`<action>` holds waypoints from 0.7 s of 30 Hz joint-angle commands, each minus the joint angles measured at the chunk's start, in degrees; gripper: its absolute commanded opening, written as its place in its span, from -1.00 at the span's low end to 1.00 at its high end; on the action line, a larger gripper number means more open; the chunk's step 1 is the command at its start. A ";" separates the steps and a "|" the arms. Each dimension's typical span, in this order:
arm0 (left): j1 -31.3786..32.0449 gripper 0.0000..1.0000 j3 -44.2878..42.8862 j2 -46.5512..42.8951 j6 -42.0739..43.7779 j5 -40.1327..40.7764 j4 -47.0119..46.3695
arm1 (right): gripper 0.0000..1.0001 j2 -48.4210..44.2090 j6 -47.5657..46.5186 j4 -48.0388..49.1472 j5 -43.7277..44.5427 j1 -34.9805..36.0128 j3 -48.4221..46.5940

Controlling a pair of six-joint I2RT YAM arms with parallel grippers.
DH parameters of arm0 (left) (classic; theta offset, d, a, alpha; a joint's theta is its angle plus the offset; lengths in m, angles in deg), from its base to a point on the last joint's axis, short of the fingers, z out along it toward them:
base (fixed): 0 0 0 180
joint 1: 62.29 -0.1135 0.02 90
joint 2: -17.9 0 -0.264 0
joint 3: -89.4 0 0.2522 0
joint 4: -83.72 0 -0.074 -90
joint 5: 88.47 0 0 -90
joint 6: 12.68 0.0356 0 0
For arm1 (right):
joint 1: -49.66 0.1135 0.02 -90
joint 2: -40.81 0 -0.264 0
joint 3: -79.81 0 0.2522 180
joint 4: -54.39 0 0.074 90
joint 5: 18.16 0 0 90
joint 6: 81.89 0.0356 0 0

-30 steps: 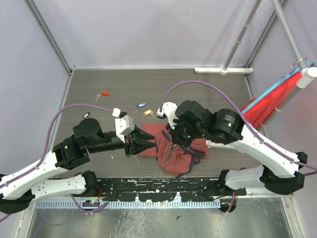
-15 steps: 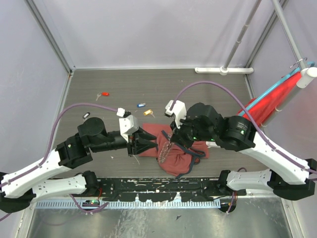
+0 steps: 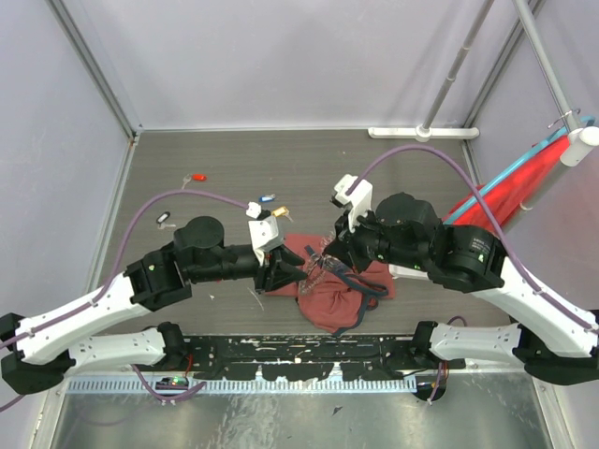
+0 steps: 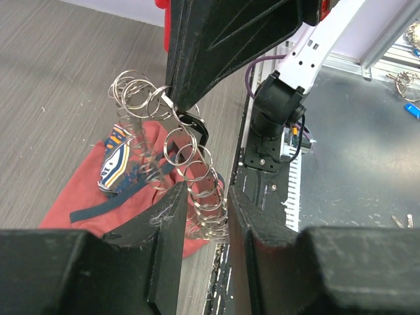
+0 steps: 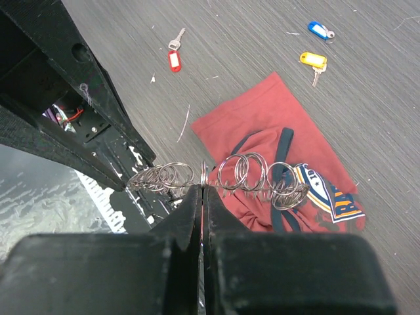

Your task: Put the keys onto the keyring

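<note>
– grey wood-grain table (image 3: 393, 168) is lying hard and flat under pale walls. what is worrying you, starting from the left?
– the black key (image 3: 163, 217) and red key (image 5: 174, 61) are lying flat and well apart from the work. thin metal blades and smooth plastic heads are giving a claw little to catch, so i judge a pick could be skidding them away.
– and the left gripper (image 4: 207, 195)?
– its jaws are standing partway closed, around the lower end of the keyring (image 4: 197, 174), which is hanging in the air between the 2 arms, above the cloth bag (image 5: 262, 125). it is looking like a springy string of thin, round, silvery wire loops, carrying no coloured key yet. if those jaws are closing loosely, the slick loops could be sliding out.
– the blue key (image 5: 317, 29) and yellow key (image 5: 312, 60)?
– lying near each other on bare table beyond the bag, apart from both claws.
– then the right side.
– the right gripper (image 5: 202, 188) is pressing its jaws together on 1 loop near the middle of the string. pulling hard could be bending that wire or snapping it free, and a dropped string could be snagging in the soft, rumpled bag's navy cord.
– biggest risk?
– only the right claw is being occupied, so fetching any key is meaning letting 1 end swing.
</note>
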 commanded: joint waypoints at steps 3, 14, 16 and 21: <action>0.16 -0.22 -2.59 -0.90 0.89 0.08 -1.25 | -0.99 1.36 -1.25 2.56 -1.76 0.00 -3.39; 0.20 -0.23 -1.99 0.12 0.38 0.90 -2.13 | -0.99 3.32 -0.01 1.05 1.12 0.03 -5.80; 0.24 -0.23 -1.72 0.53 0.28 1.21 -2.68 | -0.99 3.28 0.53 1.65 1.33 -0.01 -5.73; 0.29 -0.23 -1.42 1.35 0.53 2.17 -2.78 | -0.99 2.86 0.86 3.38 0.02 0.00 -5.02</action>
